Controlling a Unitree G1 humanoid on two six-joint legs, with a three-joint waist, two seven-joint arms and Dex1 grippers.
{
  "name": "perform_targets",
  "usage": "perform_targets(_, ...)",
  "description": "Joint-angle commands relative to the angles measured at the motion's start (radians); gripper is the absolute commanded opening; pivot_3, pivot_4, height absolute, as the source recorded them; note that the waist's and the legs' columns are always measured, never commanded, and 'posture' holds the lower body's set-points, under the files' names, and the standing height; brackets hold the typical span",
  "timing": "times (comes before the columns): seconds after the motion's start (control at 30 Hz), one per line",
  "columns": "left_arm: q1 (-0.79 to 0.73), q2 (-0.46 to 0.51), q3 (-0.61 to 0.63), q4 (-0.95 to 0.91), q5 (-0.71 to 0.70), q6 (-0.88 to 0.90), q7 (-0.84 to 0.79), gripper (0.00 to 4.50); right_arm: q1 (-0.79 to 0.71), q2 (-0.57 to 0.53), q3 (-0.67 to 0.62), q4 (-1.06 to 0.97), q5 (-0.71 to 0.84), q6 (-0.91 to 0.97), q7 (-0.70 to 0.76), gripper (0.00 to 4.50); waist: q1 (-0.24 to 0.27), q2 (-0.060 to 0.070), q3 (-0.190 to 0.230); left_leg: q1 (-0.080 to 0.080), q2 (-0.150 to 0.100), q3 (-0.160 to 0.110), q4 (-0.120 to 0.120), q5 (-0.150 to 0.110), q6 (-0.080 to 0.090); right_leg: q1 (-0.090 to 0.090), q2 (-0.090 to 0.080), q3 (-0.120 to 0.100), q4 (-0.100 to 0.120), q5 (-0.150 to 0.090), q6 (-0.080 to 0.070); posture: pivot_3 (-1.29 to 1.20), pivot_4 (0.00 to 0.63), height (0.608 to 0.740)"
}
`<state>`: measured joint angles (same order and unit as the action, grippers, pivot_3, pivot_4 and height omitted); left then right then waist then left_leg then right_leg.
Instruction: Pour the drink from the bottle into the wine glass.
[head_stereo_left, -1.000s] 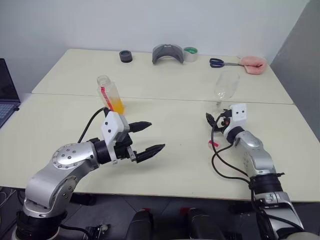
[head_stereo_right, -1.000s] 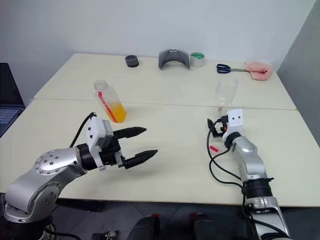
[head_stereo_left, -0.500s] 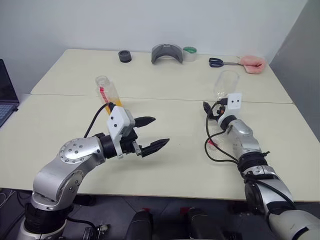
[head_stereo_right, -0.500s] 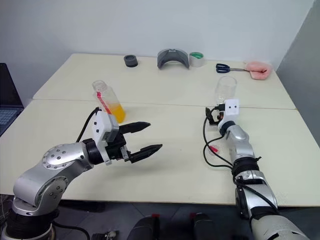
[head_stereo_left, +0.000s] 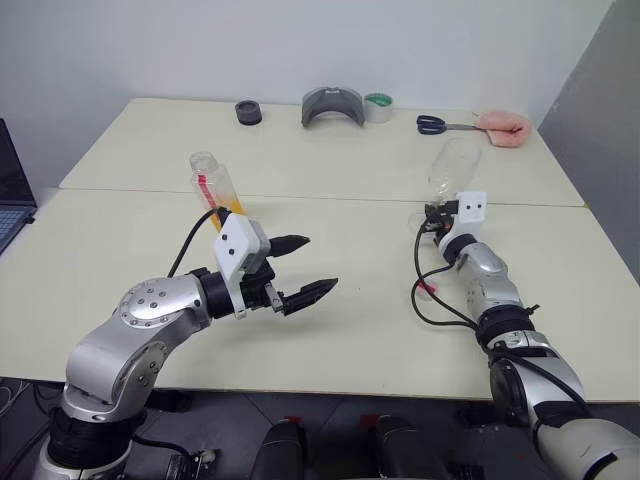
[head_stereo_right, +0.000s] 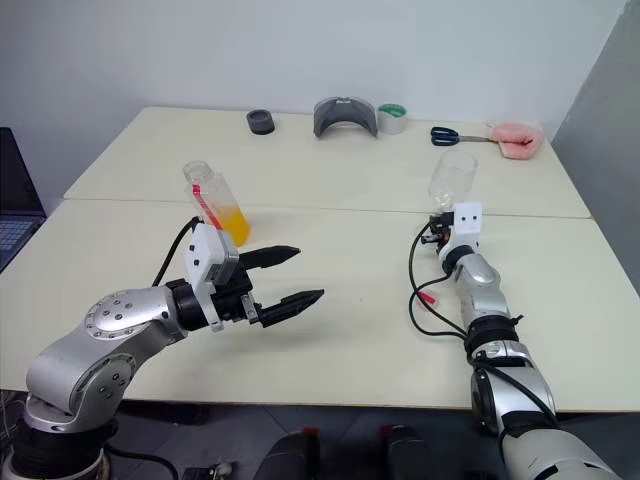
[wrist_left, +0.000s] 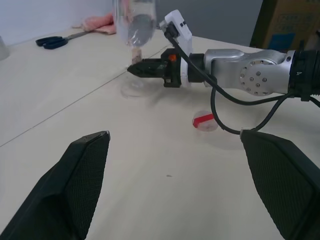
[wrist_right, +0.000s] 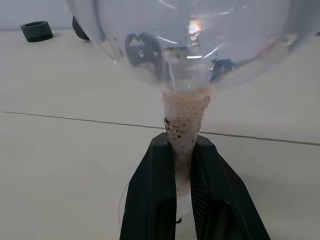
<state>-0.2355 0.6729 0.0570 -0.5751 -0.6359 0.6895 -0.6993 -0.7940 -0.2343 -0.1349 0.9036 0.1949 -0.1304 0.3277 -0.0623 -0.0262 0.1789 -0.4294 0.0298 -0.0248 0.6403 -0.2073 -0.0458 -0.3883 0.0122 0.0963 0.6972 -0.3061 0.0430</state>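
Right end effector (wrist_right: 183, 200) pinching wine glass (head_stereo_left: 452, 166) stem; left end effector (head_stereo_left: 304, 270) spread wide, well left of wine glass

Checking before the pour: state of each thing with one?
Bottle: upright, uncapped, part full of orange drink.
Wine glass: upright, empty.
Cap: lying on the table, off the bottle.
Right gripper: shut on the glass stem.
Left gripper: open, holding nothing.

The table (head_stereo_left: 330, 300) is seen from above by the two head views, facing forward and down. The wine glass (wrist_right: 185, 50) is viewed close-up along the right gripper (wrist_right: 183, 165) (also caught, farther off, by the left wrist view).
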Motion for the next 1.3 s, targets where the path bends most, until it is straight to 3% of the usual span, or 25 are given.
perform_targets(0.03, 0.034, 0.015, 0.054, -0.035, -0.017, -0.016, -0.004, 4.50, -0.036, 0.024, 0.039, -0.069, -0.018, -0.014, 0.073, 0.10, -0.004, 0.000, 0.000, 0.000, 0.000, 0.000, 0.000, 0.000, 0.000, 0.000, 0.000, 0.000, 0.000, 0.000, 0.000, 0.00, 0.150, 0.740)
perform_targets(0.33, 0.502, -0.011, 0.375, -0.191, 0.022, -0.130, 0.022, 4.50, -0.111, 0.207, 0.199, -0.164, -0.018, 0.084, 0.324, 0.10, -0.034, 0.001, 0.001, 0.004, 0.003, -0.002, -0.010, 0.000, 0.000, -0.001, 0.000, 0.001, 0.000, -0.002, -0.003, 0.00, 0.150, 0.740)
perform_targets(0.5, 0.740, -0.112, 0.516, -0.265, 0.041, -0.212, 0.053, 4.50, -0.163, 0.288, 0.247, 0.010, -0.082, 0.009, 0.349, 0.10, -0.019, 0.000, 0.001, 0.005, 0.004, -0.001, -0.011, 0.000, -0.001, 0.000, -0.005, -0.001, -0.001, -0.003, -0.006, 0.00, 0.150, 0.740)
perform_targets(0.63, 0.803, -0.170, 0.526, -0.279, 0.058, -0.256, 0.087, 4.50, -0.189, 0.308, 0.273, 0.143, -0.151, -0.054, 0.322, 0.10, -0.013, -0.001, 0.001, 0.004, 0.000, 0.000, -0.011, 0.000, -0.001, 0.001, -0.009, -0.003, -0.002, -0.003, -0.006, 0.00, 0.150, 0.740)
perform_targets(0.9, 0.832, -0.193, 0.509, -0.222, 0.078, -0.341, 0.058, 4.50, -0.205, 0.306, 0.253, 0.221, -0.181, -0.101, 0.289, 0.10, -0.020, -0.001, 0.001, 0.006, 0.000, 0.000, -0.011, 0.000, -0.001, 0.000, -0.004, -0.003, -0.001, -0.004, -0.007, 0.00, 0.150, 0.740)
perform_targets(1.17, 0.797, -0.161, 0.470, -0.174, 0.094, -0.369, 0.032, 4.50, -0.166, 0.292, 0.228, 0.181, -0.149, -0.069, 0.340, 2.84, -0.022, -0.001, 0.001, 0.006, 0.000, 0.000, -0.011, 0.000, -0.001, 0.000, -0.003, -0.002, -0.001, -0.004, -0.007, 0.00, 0.150, 0.740)
perform_targets(1.3, 0.750, -0.128, 0.485, -0.119, 0.099, -0.365, 0.034, 4.50, -0.027, 0.227, 0.236, -0.074, -0.119, 0.031, 0.435, 4.30, -0.020, -0.001, 0.001, 0.006, 0.001, -0.001, -0.012, 0.000, -0.001, 0.001, -0.002, -0.003, 0.000, -0.004, -0.008, 0.00, 0.150, 0.740)
